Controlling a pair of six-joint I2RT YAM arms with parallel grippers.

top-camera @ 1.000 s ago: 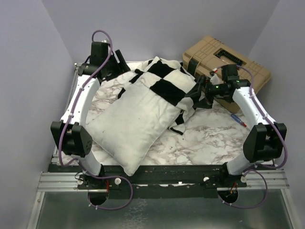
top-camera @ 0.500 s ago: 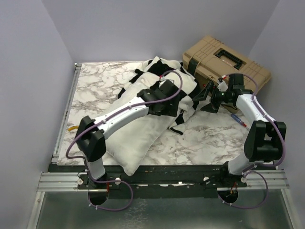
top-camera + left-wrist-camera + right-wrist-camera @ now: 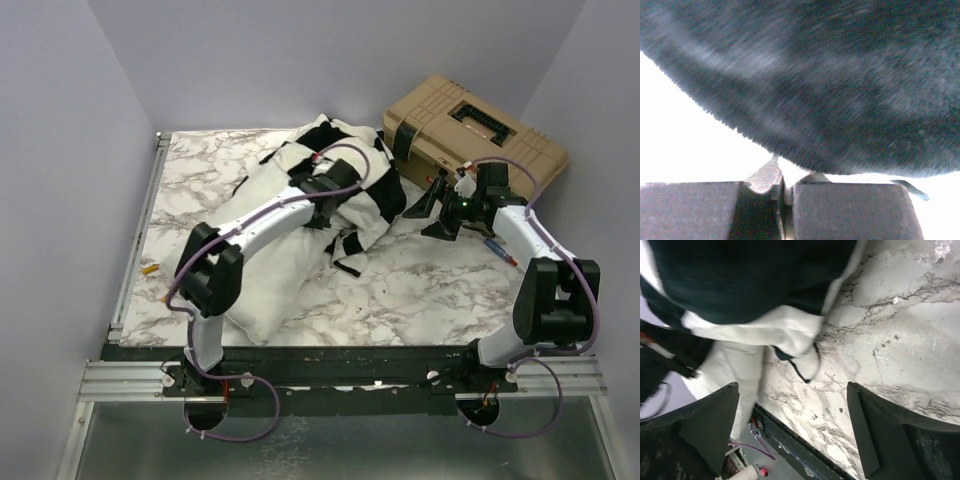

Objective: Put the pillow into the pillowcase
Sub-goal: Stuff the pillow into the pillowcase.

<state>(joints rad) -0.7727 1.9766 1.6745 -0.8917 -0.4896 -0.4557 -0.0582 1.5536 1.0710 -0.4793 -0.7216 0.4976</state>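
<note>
Working the pillowcase (image 3: pixel 365 200) onto the pillow (image 3: pixel 265 270): left pincer (image 3: pixel 783 184) together, right pincer (image 3: pixel 791 390) apart.

The left pincer's jaws are closed and pressed into the checked cloth bunched right against them. Whether a fold is caught between them cannot be told. The pillow runs back behind that pincer under its arm, and its far end seems covered by the pillowcase. The right pincer gapes wide and holds nothing, above the counter (image 3: pixel 420 290), with the case's hem just to its side. The step probably goes best if the left pincer holds only one layer of the hem and the right takes the opposite lip, spreading the mouth before any pull along the pillow. No brand, label or writing is readable, even on the tan case (image 3: pixel 470 125) behind the right pincer.
</note>
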